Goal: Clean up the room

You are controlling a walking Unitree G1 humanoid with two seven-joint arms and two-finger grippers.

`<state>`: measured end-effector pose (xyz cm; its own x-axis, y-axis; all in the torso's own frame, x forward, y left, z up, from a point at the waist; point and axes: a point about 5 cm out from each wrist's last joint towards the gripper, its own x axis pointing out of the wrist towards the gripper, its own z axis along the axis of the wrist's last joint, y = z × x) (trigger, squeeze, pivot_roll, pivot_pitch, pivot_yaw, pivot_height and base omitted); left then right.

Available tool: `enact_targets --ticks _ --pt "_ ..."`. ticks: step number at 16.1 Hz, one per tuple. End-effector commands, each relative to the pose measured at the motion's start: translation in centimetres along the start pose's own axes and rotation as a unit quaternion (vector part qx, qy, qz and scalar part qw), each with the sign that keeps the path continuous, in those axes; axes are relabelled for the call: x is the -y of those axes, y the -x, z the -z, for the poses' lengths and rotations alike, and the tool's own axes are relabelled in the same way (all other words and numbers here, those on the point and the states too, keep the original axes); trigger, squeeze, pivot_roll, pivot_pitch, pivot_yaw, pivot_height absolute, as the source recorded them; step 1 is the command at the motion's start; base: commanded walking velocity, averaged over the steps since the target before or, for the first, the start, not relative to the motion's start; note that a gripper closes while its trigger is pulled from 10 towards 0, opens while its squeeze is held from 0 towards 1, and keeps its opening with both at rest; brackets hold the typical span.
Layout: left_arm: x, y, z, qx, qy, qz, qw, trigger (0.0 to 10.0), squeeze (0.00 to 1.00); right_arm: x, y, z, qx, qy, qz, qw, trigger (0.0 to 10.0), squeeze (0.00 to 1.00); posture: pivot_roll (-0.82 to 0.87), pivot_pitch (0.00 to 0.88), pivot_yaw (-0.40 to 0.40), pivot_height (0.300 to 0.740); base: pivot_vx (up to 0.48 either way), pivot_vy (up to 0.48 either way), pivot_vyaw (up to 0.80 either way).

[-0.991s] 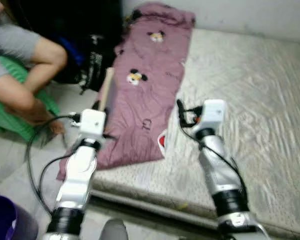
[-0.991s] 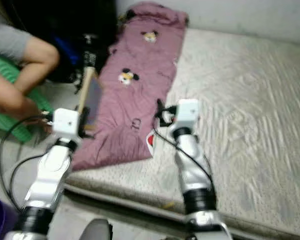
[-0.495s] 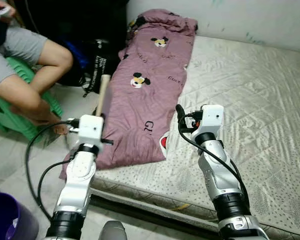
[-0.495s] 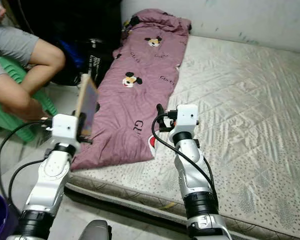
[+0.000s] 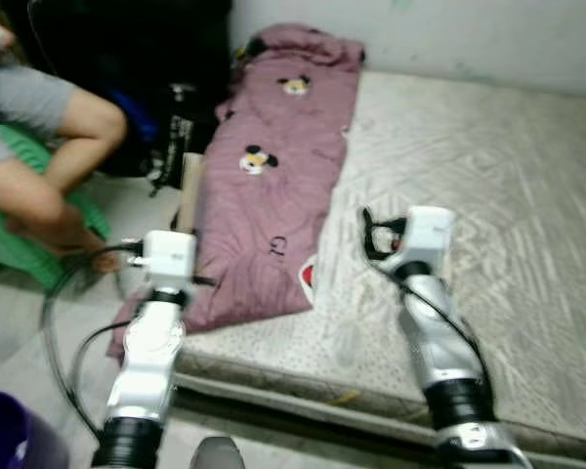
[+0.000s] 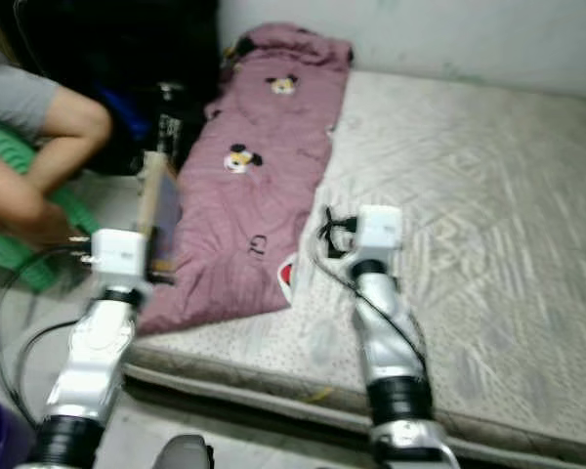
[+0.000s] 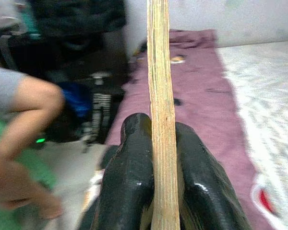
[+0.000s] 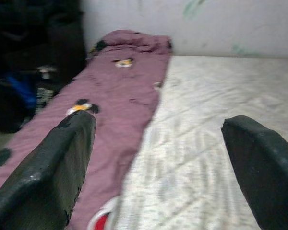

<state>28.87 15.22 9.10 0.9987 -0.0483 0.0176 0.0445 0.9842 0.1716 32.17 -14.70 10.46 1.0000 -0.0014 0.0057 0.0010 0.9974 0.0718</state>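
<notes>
A wide, bare mattress in pale beige quilted fabric lies low on the grey floor, its far side against a whitish wall. Along the mattress's left edge stretches a long mauve-pink blanket printed with small cartoon mouse figures; its near end droops over the mattress edge towards the floor.
</notes>
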Motion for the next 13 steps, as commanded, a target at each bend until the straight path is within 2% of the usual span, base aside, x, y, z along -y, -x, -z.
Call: enact_targets --ticks 1,5,9,13 --pt "-0.43 -0.18 -0.70 0.019 -0.004 -0.007 1.000 10.0 0.00 -0.51 0.02 0.14 -0.005 -0.005 -0.006 1.000 10.0 0.00 0.06 0.000 -0.007 0.740 0.000 0.000 -0.80" --pt "0.13 -0.31 -0.76 0.021 0.016 0.004 1.000 10.0 0.00 -0.49 0.08 0.12 -0.005 0.000 -0.007 1.000 10.0 0.00 0.05 0.000 -0.010 0.740 0.000 0.000 -0.80" --pt "0.24 -0.33 -0.88 0.024 0.016 0.008 1.000 10.0 0.00 -0.47 0.07 0.10 -0.005 -0.001 -0.006 1.000 10.0 0.00 0.05 0.000 -0.011 0.740 0.000 0.000 -0.80" --pt "0.26 -0.35 -0.94 0.025 0.012 0.009 1.000 10.0 0.00 -0.76 0.07 0.08 -0.002 -0.004 -0.014 1.000 10.0 0.00 0.06 0.000 -0.010 0.740 0.000 0.000 0.00"
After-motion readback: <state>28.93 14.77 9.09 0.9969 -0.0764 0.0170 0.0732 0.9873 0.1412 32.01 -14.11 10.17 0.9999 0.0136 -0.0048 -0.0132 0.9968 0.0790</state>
